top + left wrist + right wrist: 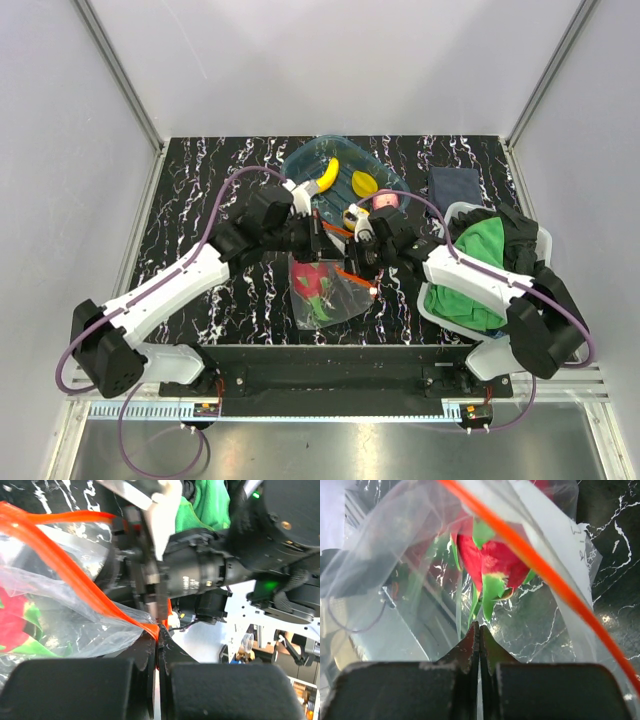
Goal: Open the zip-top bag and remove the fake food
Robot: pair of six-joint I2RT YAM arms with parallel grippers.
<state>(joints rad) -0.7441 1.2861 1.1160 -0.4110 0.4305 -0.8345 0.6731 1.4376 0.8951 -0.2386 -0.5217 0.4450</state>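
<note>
The left gripper (159,636) is closed on the orange zip strip (75,574) of the zip-top bag (325,295), and the strip is pinched right at its fingertips. The right gripper (479,630) is closed too. A thin fold of the clear film seems to be caught at its tips, while the strip passes to the right of them and not between them. The bag hangs between the two grippers, with a red-pink toy fruit (490,560) inside, just ahead of the right fingertips.

I judge the right grip to be the weak point. Slippery film held only by the tips may slide out when the arms pull apart, and then the mouth would collapse. A hard pull could also lift the whole bag or tear the film. The wrists are very near each other and could collide.

The left wrist view and the top view show two orange halves standing apart, so the mouth looks partly open. Only the top view shows the banana (327,175) and other pieces lying in the teal tray (300,160), beyond both grippers.
</note>
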